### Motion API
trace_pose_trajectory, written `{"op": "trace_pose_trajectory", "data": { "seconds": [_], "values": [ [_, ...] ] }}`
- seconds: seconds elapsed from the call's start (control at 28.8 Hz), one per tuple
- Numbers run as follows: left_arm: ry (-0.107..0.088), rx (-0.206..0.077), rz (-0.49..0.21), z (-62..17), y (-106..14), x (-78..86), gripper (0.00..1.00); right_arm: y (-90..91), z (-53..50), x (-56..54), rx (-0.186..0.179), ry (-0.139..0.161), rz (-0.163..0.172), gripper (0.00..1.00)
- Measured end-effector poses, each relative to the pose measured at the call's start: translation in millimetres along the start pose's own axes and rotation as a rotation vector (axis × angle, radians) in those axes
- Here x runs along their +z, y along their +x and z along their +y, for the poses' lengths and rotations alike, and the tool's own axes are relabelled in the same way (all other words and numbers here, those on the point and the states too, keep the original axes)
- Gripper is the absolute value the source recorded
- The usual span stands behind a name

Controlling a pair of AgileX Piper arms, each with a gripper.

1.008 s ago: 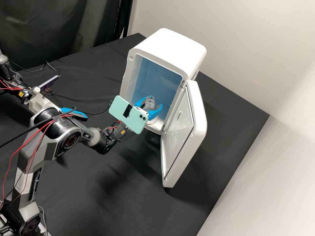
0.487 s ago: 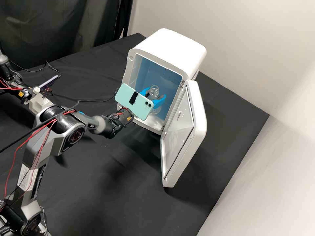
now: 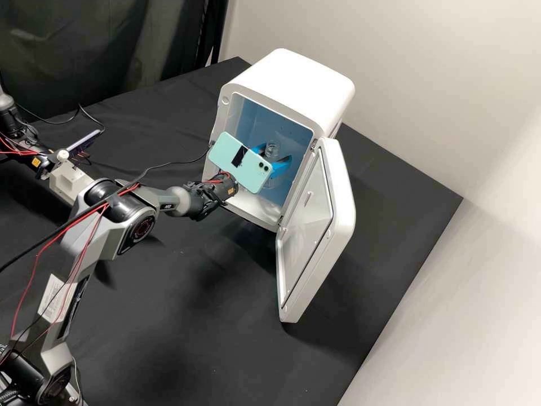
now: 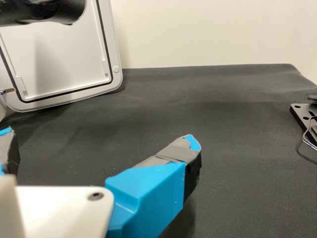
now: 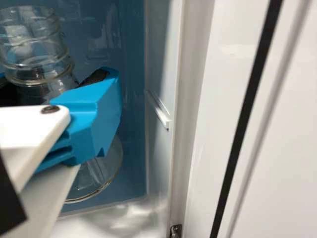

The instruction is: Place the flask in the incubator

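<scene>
The white incubator (image 3: 298, 84) stands at the back of the bench, its blue chamber facing me and its door (image 3: 321, 225) swung wide to the right. My right gripper (image 3: 273, 162) is inside the chamber, shut on the clear glass flask (image 3: 274, 148). In the right wrist view a blue finger (image 5: 94, 119) presses the flask (image 5: 34, 49) at its neck, and the round base hangs just above the chamber floor near the side wall. My left gripper (image 4: 99, 141) is low over the bench, open and empty, facing the door's inner panel (image 4: 59, 54).
A mint-green phone (image 3: 242, 160) mounted on the right wrist hides part of the gripper. Cables (image 3: 141, 169) run across the bench on the left. A dark bracket (image 4: 304, 111) lies on the bench. The bench edge (image 3: 406, 299) drops off at the right.
The right arm has stretched forward and upward, carrying the flask from the chamber's opening deeper into the blue interior. The incubator and its door have not moved.
</scene>
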Motion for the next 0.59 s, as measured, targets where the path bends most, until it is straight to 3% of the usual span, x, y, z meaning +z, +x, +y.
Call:
{"op": "trace_pose_trajectory", "data": {
  "seconds": [0.31, 0.59],
  "values": [
    [0.006, -0.003, -0.009, -0.2, -0.1, 0.5, 1.0, 22.8, -0.5, -9.2, -0.003, -0.059, 0.012, 0.0],
    [0.007, -0.003, -0.009, -0.1, -0.1, 0.2, 1.0, 36.8, 5.2, -15.7, -0.006, -0.044, -0.017, 0.0]
  ]
}}
